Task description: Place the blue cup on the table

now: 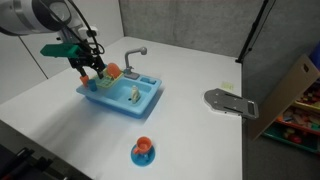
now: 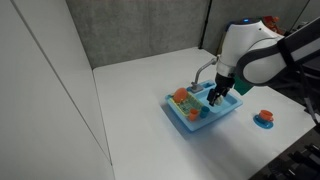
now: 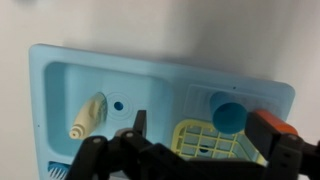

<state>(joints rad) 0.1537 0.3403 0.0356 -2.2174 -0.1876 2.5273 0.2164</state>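
The blue cup (image 3: 228, 112) is seen in the wrist view inside the smaller compartment of the light-blue toy sink (image 3: 60, 70), with its round opening turned towards the camera. It is not gripped, and it has not yet been placed on the table (image 1: 60, 125). A yellow rack (image 3: 200, 145) is found just beside the cup at about 7 o'clock, and an orange object (image 3: 270, 128) at about 4 o'clock. In the larger basin, at 9 o'clock from the cup, a cream-coloured toy (image 3: 88, 115) is laid beside the drain (image 3: 120, 103). The gripper (image 3: 198, 135) is held above the sink with its jaws spread and nothing between them, although the far fingertip is only dimly made out against the orange object. In both exterior views the gripper (image 1: 92, 68) (image 2: 217, 97) is shown poised over one end of the sink (image 1: 145, 100) (image 2: 185, 120). In an exterior view an orange cup on a blue saucer (image 1: 143, 150) is seen at 6 o'clock from the sink, well apart from it, and a grey plate (image 1: 228, 102) at 3 o'clock.
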